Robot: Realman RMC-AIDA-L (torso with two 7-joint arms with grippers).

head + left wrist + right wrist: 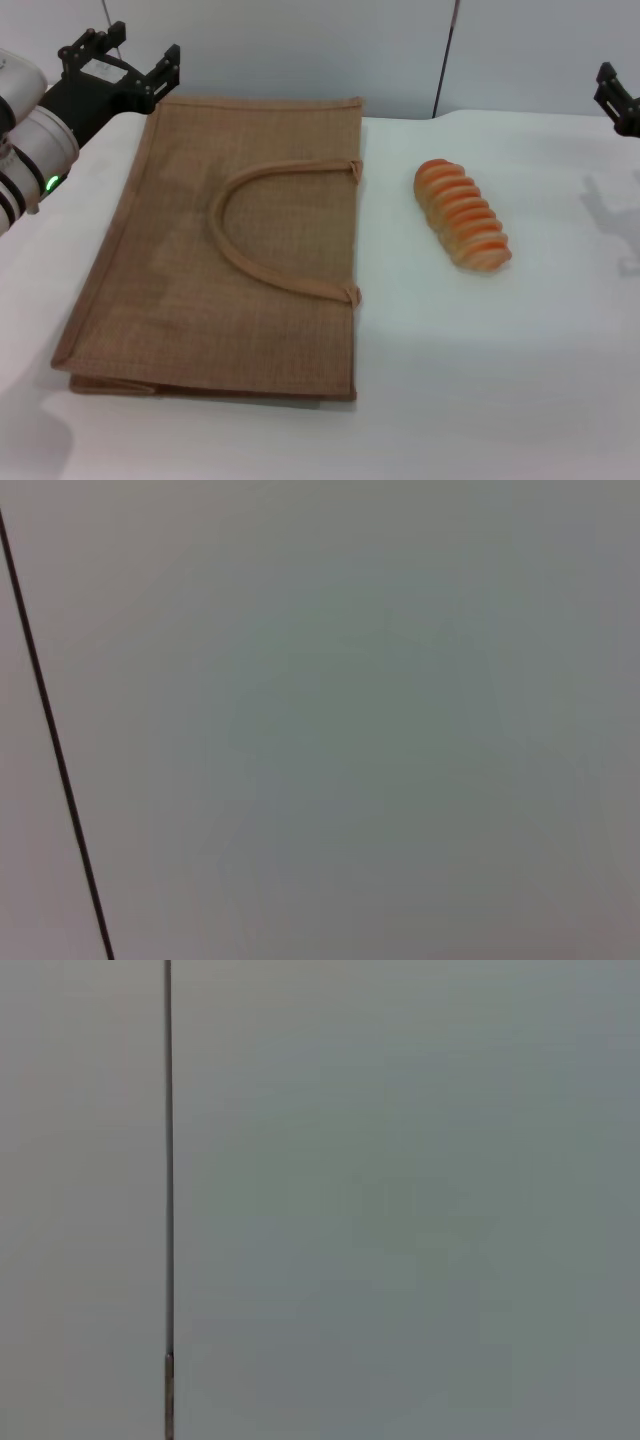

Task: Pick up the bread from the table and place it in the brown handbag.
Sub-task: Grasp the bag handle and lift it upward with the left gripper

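Orange bread [463, 216] on table [480, 360] | brown handbag [230, 250] flat beside

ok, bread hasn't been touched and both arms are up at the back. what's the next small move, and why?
Probably bring the right gripper forward and down over the bread. The loaf lies free on the table on the robot's right, apart from the brown handbag, which lies flat. The left gripper sits beyond the bag's far left corner, farther from the loaf.
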